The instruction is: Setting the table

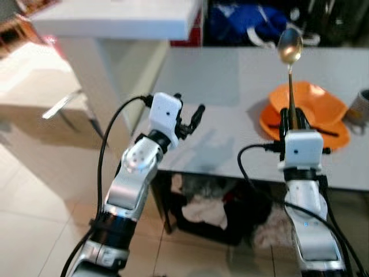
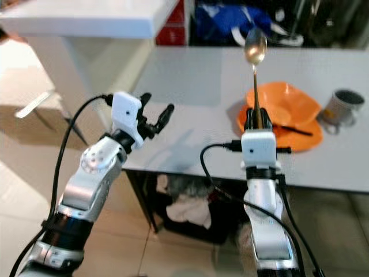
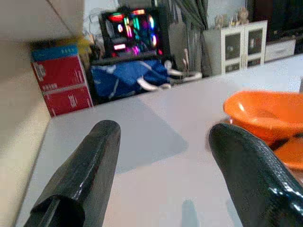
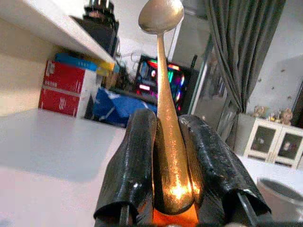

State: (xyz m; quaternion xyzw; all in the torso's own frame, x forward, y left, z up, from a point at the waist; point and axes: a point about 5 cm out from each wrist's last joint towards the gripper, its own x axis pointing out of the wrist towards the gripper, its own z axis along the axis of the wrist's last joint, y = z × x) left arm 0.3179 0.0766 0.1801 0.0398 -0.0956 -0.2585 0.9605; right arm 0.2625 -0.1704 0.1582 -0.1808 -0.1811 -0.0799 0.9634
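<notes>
Quick tally: one gold spoon, one orange bowl and one orange plate under it are counted, plus one grey mug and one grey table. Two red boxes are seen stacked out back.

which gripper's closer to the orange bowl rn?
Right. The right gripper, shut on the spoon, sits at the orange bowl's near edge; the left gripper, open, hovers well off to its left.
</notes>
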